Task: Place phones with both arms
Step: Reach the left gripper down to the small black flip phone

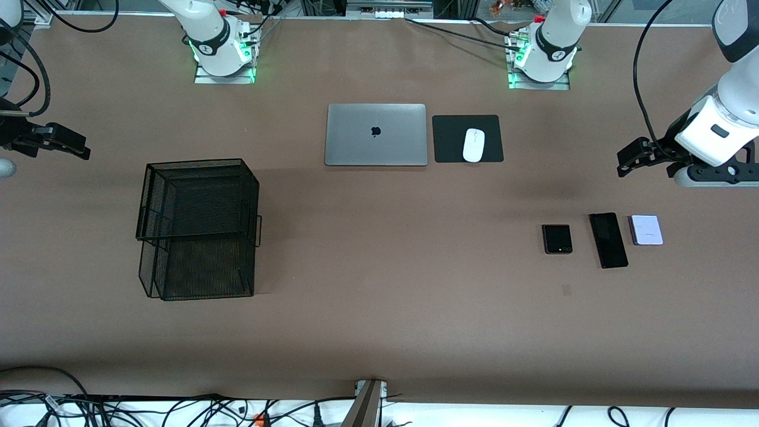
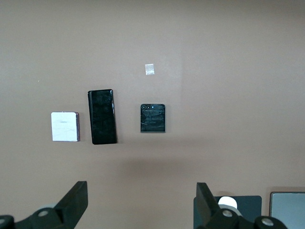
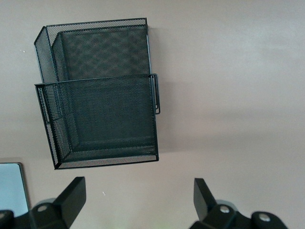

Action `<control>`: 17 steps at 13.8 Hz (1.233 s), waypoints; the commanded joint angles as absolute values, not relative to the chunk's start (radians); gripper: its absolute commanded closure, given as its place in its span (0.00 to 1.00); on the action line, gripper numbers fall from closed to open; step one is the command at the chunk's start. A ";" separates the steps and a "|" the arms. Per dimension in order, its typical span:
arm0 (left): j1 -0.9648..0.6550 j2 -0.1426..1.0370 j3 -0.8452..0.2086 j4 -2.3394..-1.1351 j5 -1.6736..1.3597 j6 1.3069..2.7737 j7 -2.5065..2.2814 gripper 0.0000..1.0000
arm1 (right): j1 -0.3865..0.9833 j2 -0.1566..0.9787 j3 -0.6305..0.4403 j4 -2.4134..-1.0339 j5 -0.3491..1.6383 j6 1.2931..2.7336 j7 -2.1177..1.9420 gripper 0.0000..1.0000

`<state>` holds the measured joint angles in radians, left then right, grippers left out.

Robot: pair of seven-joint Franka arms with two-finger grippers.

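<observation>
**A:** What is on the table (image 1: 379,332), going across the front view from the right arm's end to the left arm's end?

**B:** First the right gripper (image 1: 71,145), up in the air over the table's edge, its jaws spread wide and holding nothing. Then a black wire-mesh basket (image 1: 198,228) with two tiers. Then a closed silver laptop (image 1: 376,134), a white mouse (image 1: 474,145) on a black mouse pad (image 1: 467,138), and, nearer the front camera, three phones lying flat in a row.

**A:** Describe the phones.

**B:** A small squarish black flip phone (image 1: 557,239), then a long slim black phone (image 1: 608,240), then a small squarish pale lavender phone (image 1: 646,230). The long one and the pale one lie just beside each other; the flip phone sits a little apart. The left gripper (image 1: 631,159) hangs above the table near them, jaws fully open and empty.

**A:** How would they handle?

**B:** Probably stiff, fairly light, and slick, with glass faces that could scratch or crack. Being so flat, each likely needs a pinch across its narrow sides, jaws straight down. The narrow gap beside the long phone may crowd one jaw, though I cannot judge it well.
</observation>
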<state>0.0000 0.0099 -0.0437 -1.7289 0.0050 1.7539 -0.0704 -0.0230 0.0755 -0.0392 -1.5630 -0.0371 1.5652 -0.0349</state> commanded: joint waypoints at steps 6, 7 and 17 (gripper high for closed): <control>-0.002 0.043 -0.034 -1.677 -0.006 1.709 -0.078 0.00 | -0.035 0.055 -0.028 -1.578 -0.018 1.572 -0.026 0.00; 0.000 0.044 -0.032 -1.674 -0.006 1.698 -0.074 0.00 | -0.037 0.055 -0.028 -1.578 -0.017 1.572 -0.026 0.00; 0.000 0.116 -0.035 -1.611 -0.006 1.651 -0.060 0.00 | -0.035 0.055 -0.028 -1.578 -0.018 1.574 -0.026 0.00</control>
